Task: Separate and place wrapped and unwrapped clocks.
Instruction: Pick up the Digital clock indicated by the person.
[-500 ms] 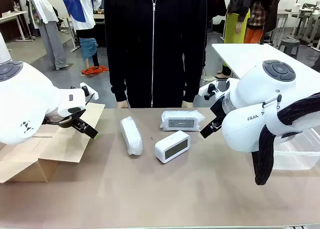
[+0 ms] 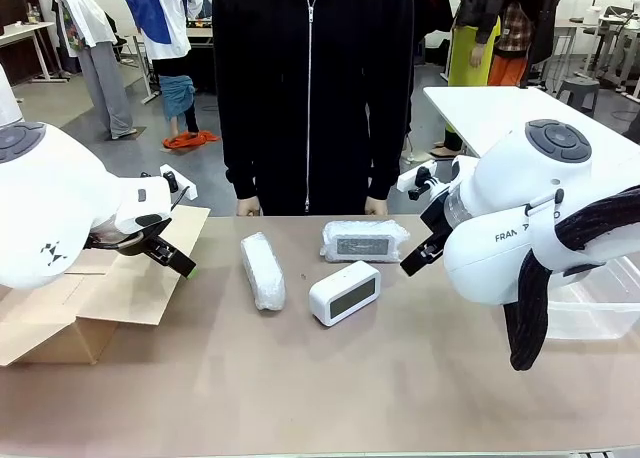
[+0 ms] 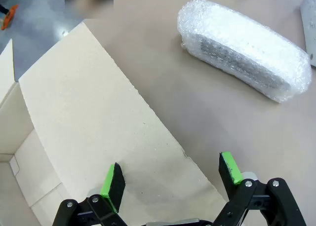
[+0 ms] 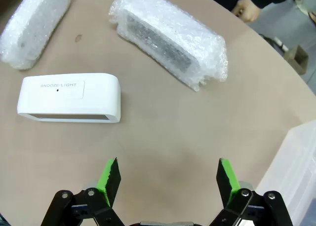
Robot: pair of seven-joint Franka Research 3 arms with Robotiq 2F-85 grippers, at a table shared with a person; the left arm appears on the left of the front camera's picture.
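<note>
Three small clocks lie mid-table. One bubble-wrapped clock lies lengthwise at the left; in the left wrist view this wrapped clock sits beyond my fingers. A second wrapped clock lies at the back, also seen in the right wrist view. The bare white clock with a grey screen stands in front of it. My left gripper hangs open over the cardboard flap. My right gripper is open and empty above the table, right of the clocks.
An open cardboard box sits at the table's left edge. A clear plastic bin stands at the right, behind my right arm. A person in a black zip jacket stands at the far edge with hands resting near the table.
</note>
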